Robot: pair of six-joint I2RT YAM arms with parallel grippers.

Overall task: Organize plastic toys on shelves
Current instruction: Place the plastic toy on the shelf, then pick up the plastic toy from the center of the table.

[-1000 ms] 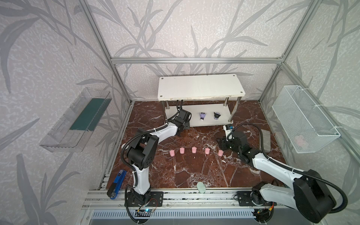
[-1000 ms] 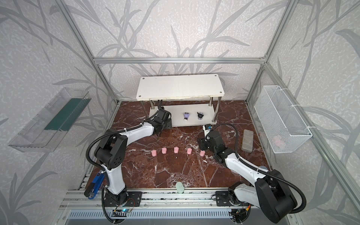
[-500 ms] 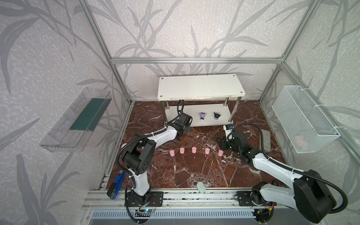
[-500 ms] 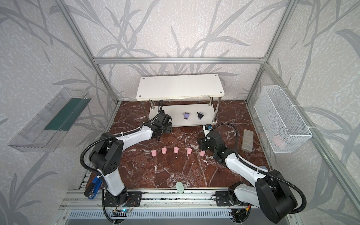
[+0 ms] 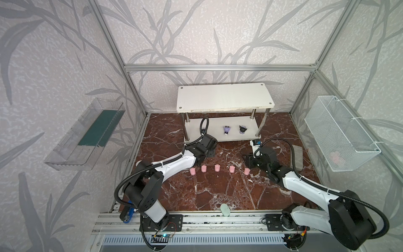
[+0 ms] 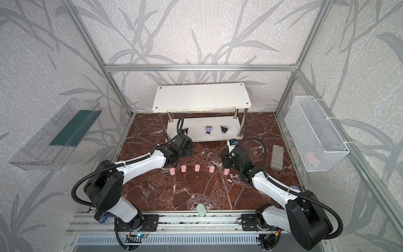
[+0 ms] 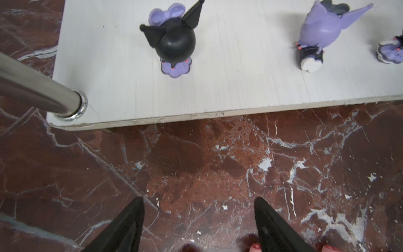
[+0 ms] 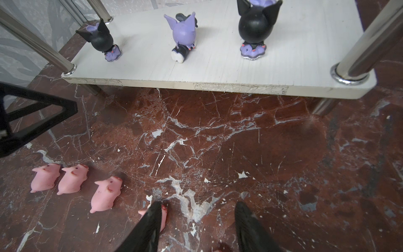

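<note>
The left gripper (image 7: 198, 218) hangs spread and empty just short of the shelves (image 5: 222, 98). The lower board ahead of it already carries the three figurines (image 8: 183, 32). Beside it, toward the right gripper (image 8: 197, 218), five pink pigs (image 5: 217, 168) lie in a row on the floor, none shelved. That gripper is spread and empty too, with a pig beside one finger. I judge the task under half done.

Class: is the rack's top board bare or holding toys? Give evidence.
Bare. In both top views the top board shows only its white surface; no toy rests on it.
</note>
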